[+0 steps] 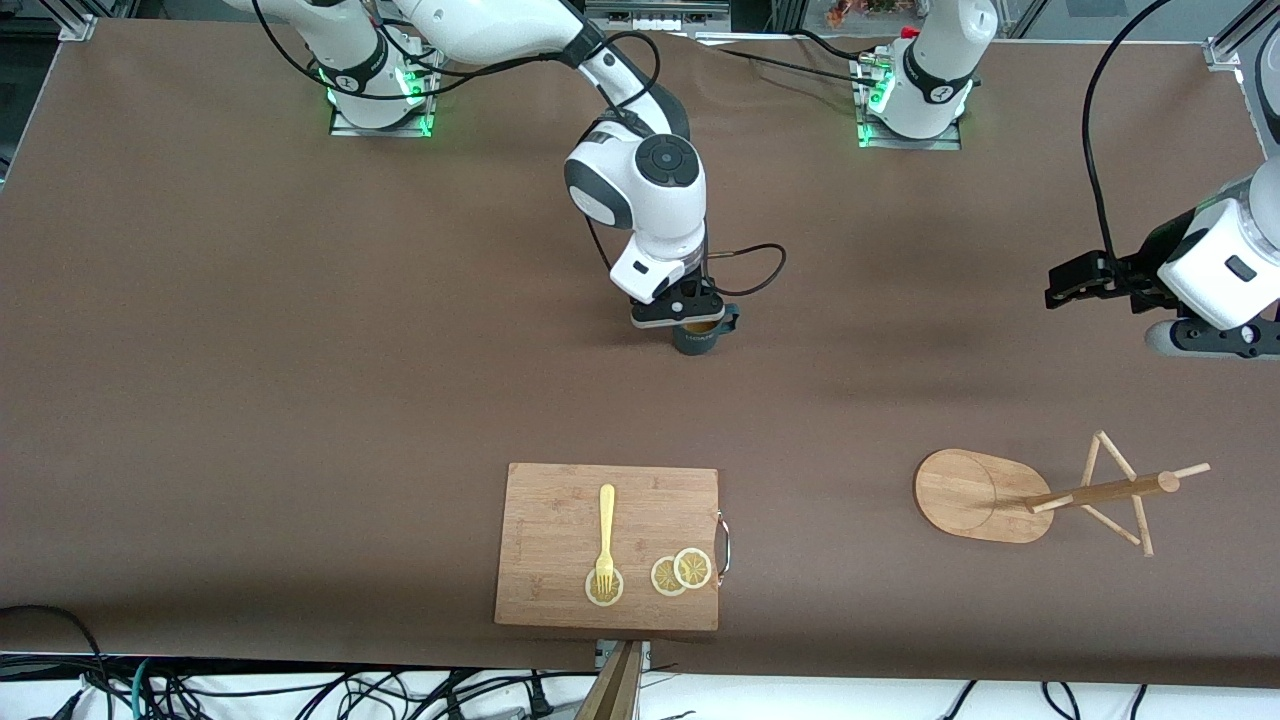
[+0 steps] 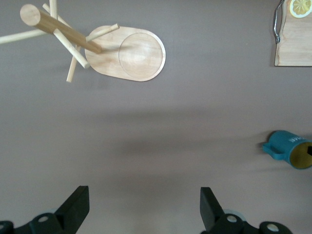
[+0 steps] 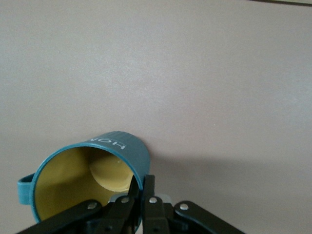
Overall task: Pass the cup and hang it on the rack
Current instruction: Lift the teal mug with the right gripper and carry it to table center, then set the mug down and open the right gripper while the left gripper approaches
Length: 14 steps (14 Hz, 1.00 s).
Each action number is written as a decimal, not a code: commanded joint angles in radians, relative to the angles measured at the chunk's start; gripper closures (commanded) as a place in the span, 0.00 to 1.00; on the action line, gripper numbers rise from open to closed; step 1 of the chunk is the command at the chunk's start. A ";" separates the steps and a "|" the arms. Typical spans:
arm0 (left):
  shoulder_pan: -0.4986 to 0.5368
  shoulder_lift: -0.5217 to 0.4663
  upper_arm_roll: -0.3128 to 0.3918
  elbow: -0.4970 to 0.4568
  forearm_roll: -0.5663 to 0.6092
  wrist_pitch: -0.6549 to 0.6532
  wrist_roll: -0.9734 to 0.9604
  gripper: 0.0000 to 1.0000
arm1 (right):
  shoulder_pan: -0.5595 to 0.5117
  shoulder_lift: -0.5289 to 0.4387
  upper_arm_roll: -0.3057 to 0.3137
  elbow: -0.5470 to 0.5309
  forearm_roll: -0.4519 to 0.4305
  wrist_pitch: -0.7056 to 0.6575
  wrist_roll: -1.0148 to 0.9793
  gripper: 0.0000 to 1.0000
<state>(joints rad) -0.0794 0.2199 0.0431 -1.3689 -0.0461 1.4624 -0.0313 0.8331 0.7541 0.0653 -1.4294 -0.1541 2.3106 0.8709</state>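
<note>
The right gripper (image 1: pixel 697 322) has its fingers (image 3: pixel 147 187) pinched on the rim of the one cup (image 1: pixel 699 338) mid-table (image 1: pixel 300 350), seemingly just above the surface. The left gripper (image 1: pixel 1052 291) hovers over bare table, fingers (image 2: pixel 77 202) spread wide. One rack (image 1: pixel 985 495) stands toward the left arm's end, near the front edge, beside one cutting board (image 1: pixel 560 520) carrying three lemon slices (image 1: pixel 692 567) and one fork (image 1: pixel 605 535).

Your right gripper (image 1: pixel 690 322) hangs over mid-table on a bent, downward-pointing wrist, fingers pinched on the cup (image 1: pixel 700 338) rim. Your left gripper (image 2: pixel 144 204) waits (jaws spread wide) above its own end.
</note>
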 commanded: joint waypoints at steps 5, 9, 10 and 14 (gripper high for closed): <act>0.003 -0.042 -0.002 -0.074 -0.012 -0.025 0.284 0.00 | 0.011 0.036 -0.008 0.024 -0.015 0.052 0.028 0.34; 0.001 -0.050 -0.002 -0.176 -0.040 -0.030 0.668 0.00 | -0.002 0.001 -0.008 0.024 -0.010 0.038 0.010 0.00; 0.004 -0.050 -0.002 -0.205 -0.043 -0.031 0.744 0.00 | -0.005 -0.016 -0.008 0.024 -0.008 0.014 0.010 0.00; 0.012 -0.050 0.000 -0.355 -0.205 -0.001 0.941 0.00 | -0.067 -0.148 -0.008 0.024 0.002 -0.193 -0.012 0.00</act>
<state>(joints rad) -0.0758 0.2039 0.0430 -1.6279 -0.1758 1.4315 0.8084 0.8042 0.6937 0.0460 -1.3862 -0.1541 2.2218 0.8757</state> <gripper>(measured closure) 0.000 0.013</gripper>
